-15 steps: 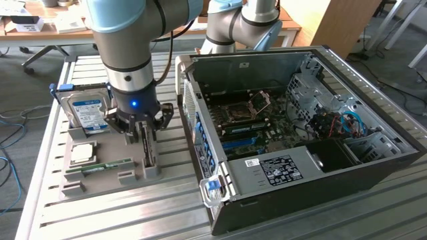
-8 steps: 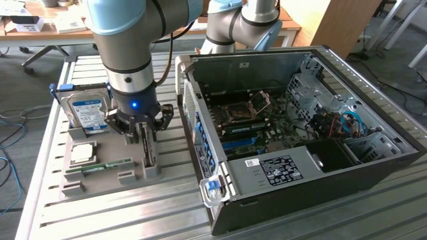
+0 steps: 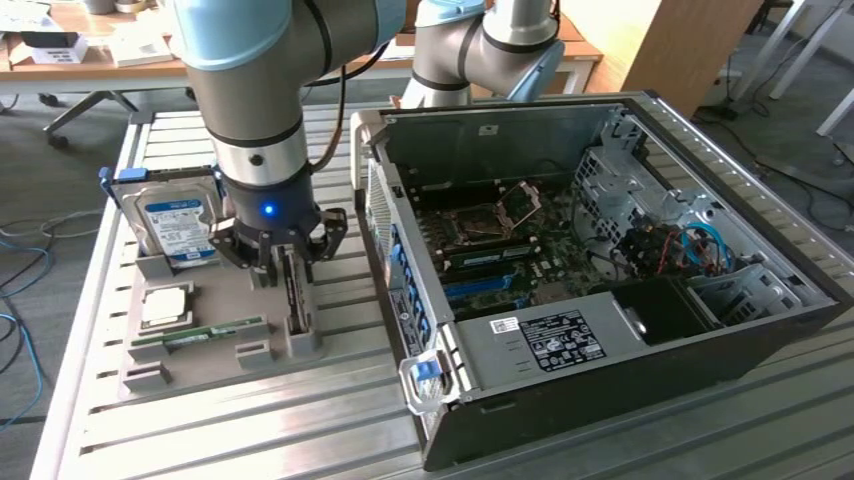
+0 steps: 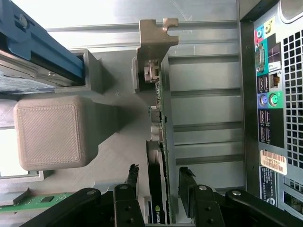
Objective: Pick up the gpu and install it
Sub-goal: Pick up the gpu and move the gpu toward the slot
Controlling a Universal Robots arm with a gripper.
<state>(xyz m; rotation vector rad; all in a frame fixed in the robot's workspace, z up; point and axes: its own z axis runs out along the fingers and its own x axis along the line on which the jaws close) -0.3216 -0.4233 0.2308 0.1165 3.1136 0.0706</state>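
1. Computer case [image 3: 627, 400], one, side panel off, lying on the slatted metal table [image 3: 267, 430]. Inside it are the motherboard [image 3: 514, 250], a grey power supply box [image 3: 554, 335] and a bundle of cables [image 3: 667, 245].
2. Robot arm [image 3: 260, 110], one, reaching down over the tray on the exterior view's left of the case.
3. Grey tray [image 3: 220, 300], one, just beside the case. It holds four parts, one of each.
4. Hard drive [image 3: 178, 222] with a blue-white label, upright in its slot at the far end of the tray.
5. gpu [image 3: 295, 305], on edge in a tray slot, on the side nearest the case. Not lifted.
6. Processor chip [image 3: 166, 303], flat, in front of the drive.
7. Memory stick [image 3: 200, 335], green, lying beside the chip.
8. Gripper [image 3: 287, 268]: jaws apart, one finger on each side of the gpu, not clamped on it.
9. Wrist view looks along the gpu [image 4: 161, 118] edge-on, showing its metal end bracket [image 4: 156, 38], the fingers [image 4: 189, 189] with a gap to the card, and the case's [image 4: 274, 94] rear ports. The exterior view gives the case's inside.
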